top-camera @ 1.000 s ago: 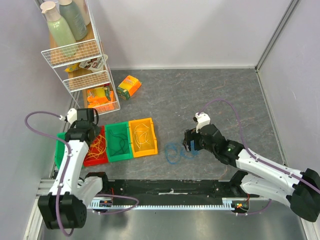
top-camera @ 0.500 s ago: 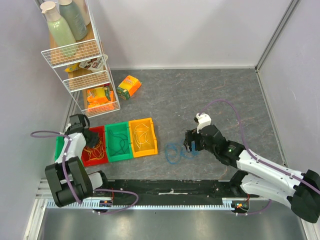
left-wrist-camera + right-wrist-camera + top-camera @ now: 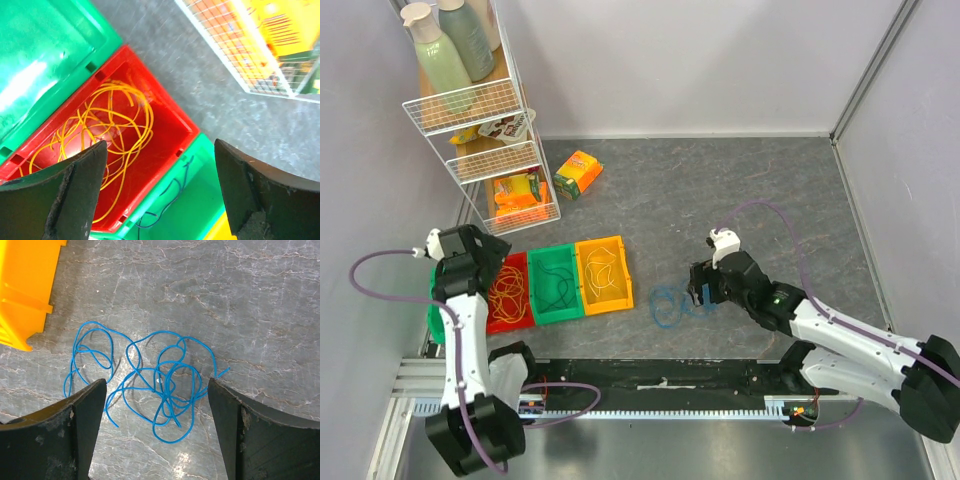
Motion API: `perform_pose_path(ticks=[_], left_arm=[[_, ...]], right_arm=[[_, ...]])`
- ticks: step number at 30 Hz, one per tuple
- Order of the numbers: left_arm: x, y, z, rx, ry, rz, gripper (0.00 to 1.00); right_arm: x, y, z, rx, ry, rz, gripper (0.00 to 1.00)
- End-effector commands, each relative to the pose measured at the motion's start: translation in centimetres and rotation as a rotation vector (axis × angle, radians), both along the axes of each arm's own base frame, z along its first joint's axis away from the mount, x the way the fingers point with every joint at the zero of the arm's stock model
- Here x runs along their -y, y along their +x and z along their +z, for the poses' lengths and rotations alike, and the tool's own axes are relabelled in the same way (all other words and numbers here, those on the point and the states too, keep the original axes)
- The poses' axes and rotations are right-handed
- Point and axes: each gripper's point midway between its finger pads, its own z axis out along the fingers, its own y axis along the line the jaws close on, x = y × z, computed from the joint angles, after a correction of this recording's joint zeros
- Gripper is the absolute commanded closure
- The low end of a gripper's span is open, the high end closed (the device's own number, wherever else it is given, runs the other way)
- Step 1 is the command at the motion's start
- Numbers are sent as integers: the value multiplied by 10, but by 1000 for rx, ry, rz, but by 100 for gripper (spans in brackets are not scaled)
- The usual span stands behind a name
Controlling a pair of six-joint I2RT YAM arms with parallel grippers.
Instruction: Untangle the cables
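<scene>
A tangle of blue cables (image 3: 672, 303) lies on the grey floor right of the bins. My right gripper (image 3: 698, 284) hangs open just over it, and in the right wrist view the blue cables (image 3: 160, 385) lie between the gripper's (image 3: 157, 387) spread fingers, untouched. Orange cables (image 3: 107, 127) fill the red bin (image 3: 510, 292). Dark green cables (image 3: 172, 197) lie in the green bin (image 3: 557, 283), yellow ones in the yellow bin (image 3: 601, 272). My left gripper (image 3: 160, 150) stands open and empty above the red bin's corner, at the far left (image 3: 472, 262).
A white wire rack (image 3: 490, 130) with bottles and snack packets stands at the back left, close to the left arm. An orange packet (image 3: 578, 172) lies on the floor behind the bins. A green tray (image 3: 40, 60) sits left of the red bin.
My left gripper has opened over the red bin, and its arm has swung and shifted slightly left. The right arm and the blue cables have not moved.
</scene>
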Motion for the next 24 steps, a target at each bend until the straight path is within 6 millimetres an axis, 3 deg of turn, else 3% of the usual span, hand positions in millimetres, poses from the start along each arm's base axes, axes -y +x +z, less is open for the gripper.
perform_pose_path(ticks=[1, 6, 15, 18, 20, 24], left_arm=[[-10, -2, 40, 50, 145, -81, 8], [-26, 19, 44, 28, 269, -174, 11], [-50, 54, 14, -124, 269, -184, 16], [-48, 46, 3, -159, 229, -132, 33], [-42, 38, -2, -167, 248, -119, 32], [-25, 20, 15, -250, 430, -87, 22]], right_arm=[[-10, 7, 6, 21, 13, 29, 11], [-11, 8, 11, 33, 14, 39, 11], [-7, 3, 10, 36, 38, 30, 10], [-4, 2, 6, 36, 25, 31, 10], [-4, 2, 5, 36, 19, 36, 10], [-10, -1, 4, 19, 32, 67, 10]])
